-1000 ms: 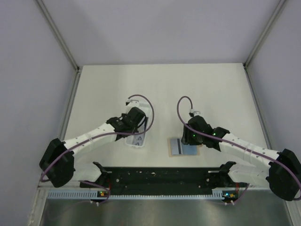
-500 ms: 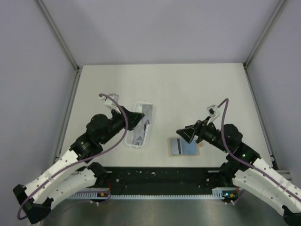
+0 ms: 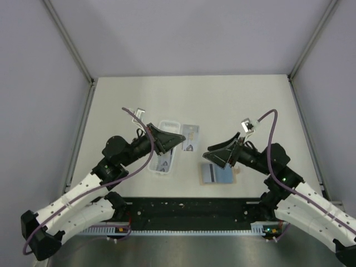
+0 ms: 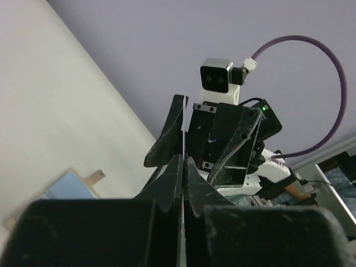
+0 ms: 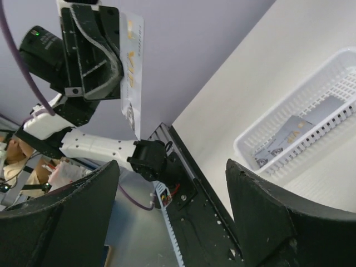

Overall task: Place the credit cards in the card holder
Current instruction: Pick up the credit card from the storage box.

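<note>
My left gripper (image 3: 179,139) is shut on a pale credit card (image 3: 190,138) and holds it in the air between the tray and the card holder. In the left wrist view the card (image 4: 183,125) shows edge-on between my shut fingers (image 4: 192,178). The tan card holder (image 3: 218,176) lies open on the table, light blue inside, with a black-striped card (image 3: 208,173) on its left part. My right gripper (image 3: 209,155) hovers above it, open and empty, facing the left gripper. The right wrist view shows the held card (image 5: 131,67) and more cards (image 5: 285,136) in the tray.
A long clear plastic tray (image 3: 167,125) stands left of the holder, and its white lattice wall (image 5: 334,72) shows in the right wrist view. The black base rail (image 3: 183,207) runs along the near edge. Metal frame posts stand at the table's far corners.
My left gripper rose from the tray with a card and moved right. My right gripper lifted off the card holder, opened wide and turned toward the left gripper.
</note>
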You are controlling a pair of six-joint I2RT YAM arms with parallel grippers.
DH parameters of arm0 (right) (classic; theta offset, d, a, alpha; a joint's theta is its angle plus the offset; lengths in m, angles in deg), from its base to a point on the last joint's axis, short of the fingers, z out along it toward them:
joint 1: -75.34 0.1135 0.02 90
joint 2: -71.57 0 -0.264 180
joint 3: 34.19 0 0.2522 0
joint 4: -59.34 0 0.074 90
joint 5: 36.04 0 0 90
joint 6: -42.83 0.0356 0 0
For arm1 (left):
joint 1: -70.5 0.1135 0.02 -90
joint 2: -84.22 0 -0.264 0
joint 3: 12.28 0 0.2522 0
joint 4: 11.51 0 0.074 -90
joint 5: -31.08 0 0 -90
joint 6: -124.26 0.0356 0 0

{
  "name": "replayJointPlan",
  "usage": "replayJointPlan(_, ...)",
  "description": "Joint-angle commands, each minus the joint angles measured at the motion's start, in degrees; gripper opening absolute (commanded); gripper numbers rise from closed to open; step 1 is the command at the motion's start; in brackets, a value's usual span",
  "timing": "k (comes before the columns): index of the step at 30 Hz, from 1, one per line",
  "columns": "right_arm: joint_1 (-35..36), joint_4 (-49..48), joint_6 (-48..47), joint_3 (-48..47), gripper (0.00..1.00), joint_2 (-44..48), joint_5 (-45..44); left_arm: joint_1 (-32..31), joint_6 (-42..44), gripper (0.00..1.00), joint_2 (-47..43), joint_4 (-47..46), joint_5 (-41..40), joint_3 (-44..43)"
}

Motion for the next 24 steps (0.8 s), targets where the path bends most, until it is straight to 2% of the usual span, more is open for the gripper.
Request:
replayJointPlan(1, 0.3, -4.4, 0.6, -4.0, 0.76, 0.5, 1.4, -0.3, -3.8, 0.00, 1.4, -8.1, 6.6, 1.0)
replayJointPlan(10, 0.4, -5.0, 1.1, -5.1, 0.67, -0.4, 2.6, -3.6, -3.9, 0.00, 4.8, -10.4, 7.2, 1.2)
replayJointPlan(20, 0.3, -6.8, 1.8, -4.8, 0.49, -0.8, 3.7, -6.0, -3.4, 0.00, 6.5, -11.6, 6.5, 1.1)
replayJointPlan(24, 0.3, -8.8, 2.6, -4.3, 0.37, -1.3, 4.4, -6.3, -3.3, 0.00, 6.8, -11.7, 6.1, 1.2)
